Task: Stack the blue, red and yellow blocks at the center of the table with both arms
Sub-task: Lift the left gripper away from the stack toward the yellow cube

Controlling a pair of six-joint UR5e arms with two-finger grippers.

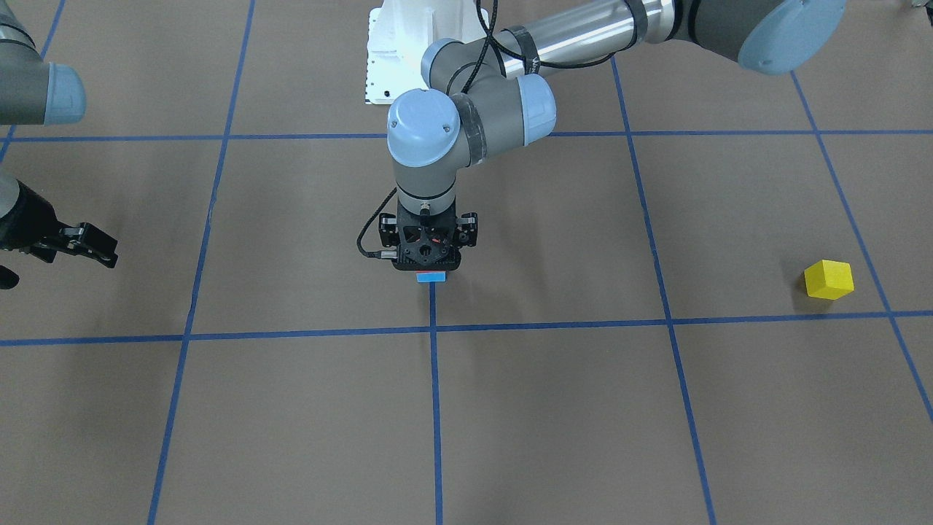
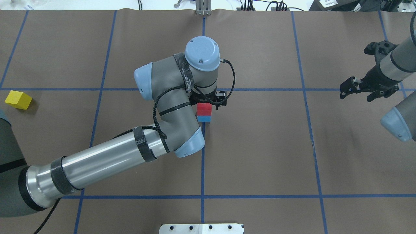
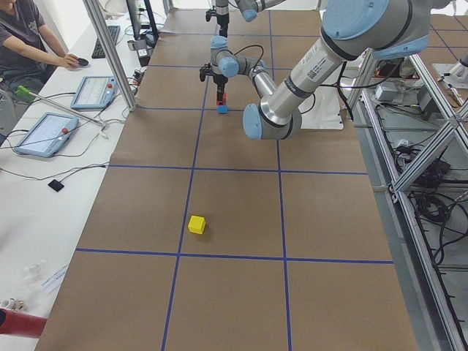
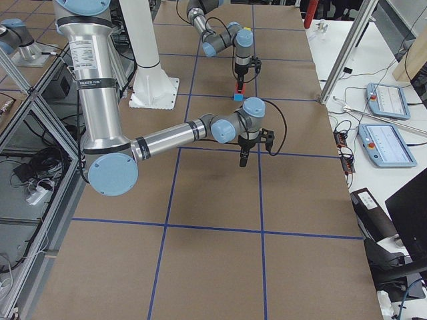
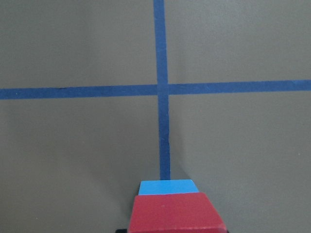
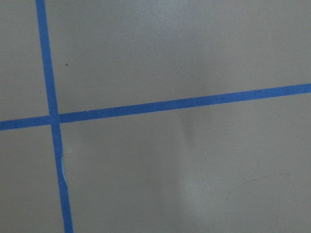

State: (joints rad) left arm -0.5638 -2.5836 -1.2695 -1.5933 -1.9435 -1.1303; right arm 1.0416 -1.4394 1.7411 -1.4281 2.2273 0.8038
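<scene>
A red block sits on top of a blue block at the table's centre, next to the tape cross. My left gripper stands straight down over this stack and is opening to let go of the red block. In the left wrist view the red block fills the bottom edge with the blue block showing under it. A yellow block lies alone at the far left of the table. My right gripper hangs open and empty over the right side of the table.
Blue tape lines split the brown table into squares. The robot's white base plate is at the near middle edge. An operator and tablets are on a side bench beyond the table.
</scene>
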